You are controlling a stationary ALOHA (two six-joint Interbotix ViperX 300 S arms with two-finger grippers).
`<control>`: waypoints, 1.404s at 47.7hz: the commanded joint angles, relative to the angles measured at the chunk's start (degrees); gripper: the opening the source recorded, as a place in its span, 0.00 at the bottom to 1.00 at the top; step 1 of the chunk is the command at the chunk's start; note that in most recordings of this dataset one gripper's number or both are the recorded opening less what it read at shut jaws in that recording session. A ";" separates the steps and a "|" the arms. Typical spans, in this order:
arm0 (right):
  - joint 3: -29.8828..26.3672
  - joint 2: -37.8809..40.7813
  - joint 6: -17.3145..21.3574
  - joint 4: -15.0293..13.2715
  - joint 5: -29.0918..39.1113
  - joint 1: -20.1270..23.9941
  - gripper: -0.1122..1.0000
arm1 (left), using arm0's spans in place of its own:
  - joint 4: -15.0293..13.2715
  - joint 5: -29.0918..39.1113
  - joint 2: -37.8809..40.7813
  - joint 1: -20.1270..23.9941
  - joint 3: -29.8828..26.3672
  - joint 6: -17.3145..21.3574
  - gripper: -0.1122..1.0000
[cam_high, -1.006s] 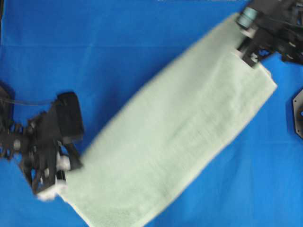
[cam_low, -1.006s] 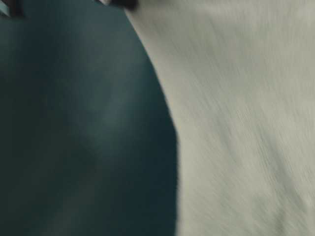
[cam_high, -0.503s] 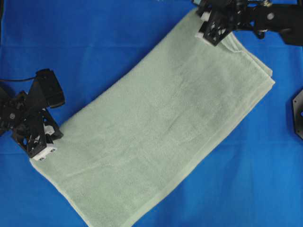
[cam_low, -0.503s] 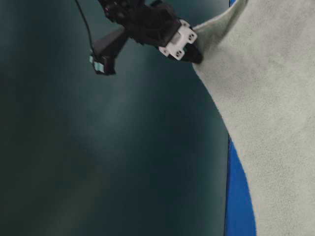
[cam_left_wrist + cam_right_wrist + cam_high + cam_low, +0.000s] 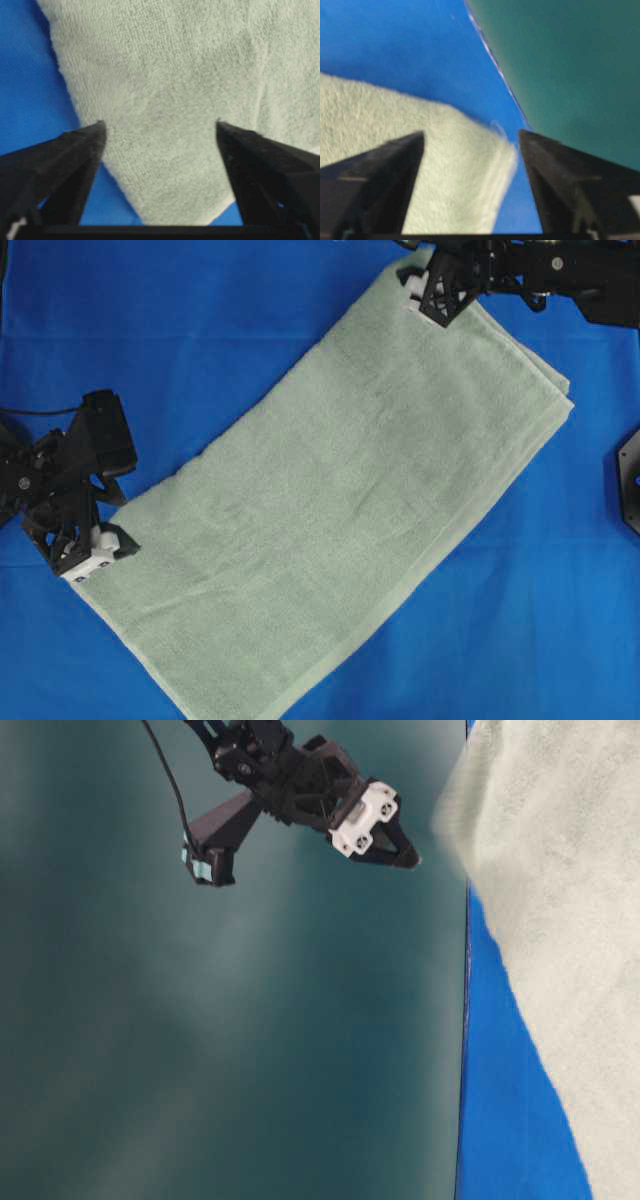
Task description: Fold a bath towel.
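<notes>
We saw the bath towel (image 5: 330, 510) lying flat on the blue-covered table (image 5: 200, 320), already doubled judging by the stacked edges at its upper-right end. Its long axis ran on a diagonal, from approx 7 o'clock at the lower left to approx 1 o'clock at the upper right in the overhead view.

The left claw (image 5: 95, 555) sat at the towel's 8 o'clock corner, jaws spread wide, w/ nothing gripped; the wrist view showed the corner lying loose between the two fingers (image 5: 60, 165). The right claw (image 5: 428, 290) sat at the far 1 o'clock corner, also wide open and empty; its wrist view showed the layered corner between the fingers (image 5: 375, 175), near the table's edge.

We judged the placement deliberate: each claw at one end of the same long edge, so the cloth could lie stretched, w/o wrinkles. The open jaws suggested the corners had been let go once the towel lay flat. Next fold would prob. bring the short ends together.
</notes>
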 commanded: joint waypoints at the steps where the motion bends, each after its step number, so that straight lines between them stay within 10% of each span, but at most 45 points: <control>1: 0.44 -4.66 0.26 0.35 1.49 0.44 0.71 | 0.09 0.62 -1.58 0.09 -0.97 1.49 0.89; 28: 15.64 -28.21 -0.53 21.80 16.96 9.84 0.70 | 0.18 2.81 -15.82 0.00 -0.88 17.05 0.87; 67: 17.67 -1.32 -0.79 20.92 -6.68 -6.06 0.70 | 0.09 2.72 -15.21 0.62 -0.62 17.75 0.87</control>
